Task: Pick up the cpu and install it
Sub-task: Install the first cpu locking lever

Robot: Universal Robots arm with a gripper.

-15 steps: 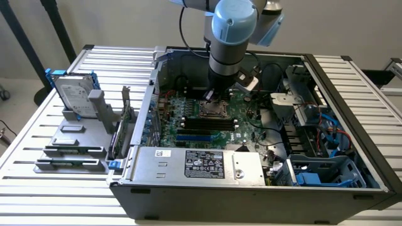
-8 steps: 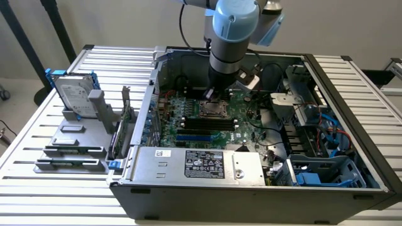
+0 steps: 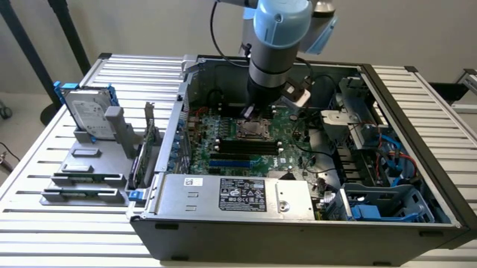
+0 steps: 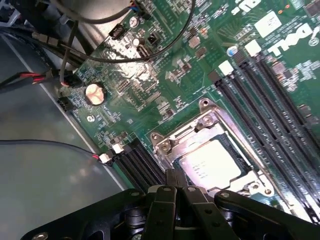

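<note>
Claw [image 4: 176,186] is pinched closed right above the cpu [image 4: 210,164], which sits in the motherboard socket [image 4: 205,120] mid-case, so this looks like the seating step, calling for gentle, square pressure.

CPU [image 4: 212,162]: small square chip, shiny silver-grey top, lying flat inside motherboard socket frame [image 4: 165,142], faint markings on top.

Open computer case [image 3: 417,167] lies on slatted bench [image 3: 44,167]. Hard drive [image 3: 88,114] in blue frame stands upright in grey holder [image 3: 82,184] near bench's edge at the exterior view's left. Power supply [image 3: 238,195] against case's near wall. Coin battery [image 4: 94,93] on green motherboard [image 4: 165,85].
</note>
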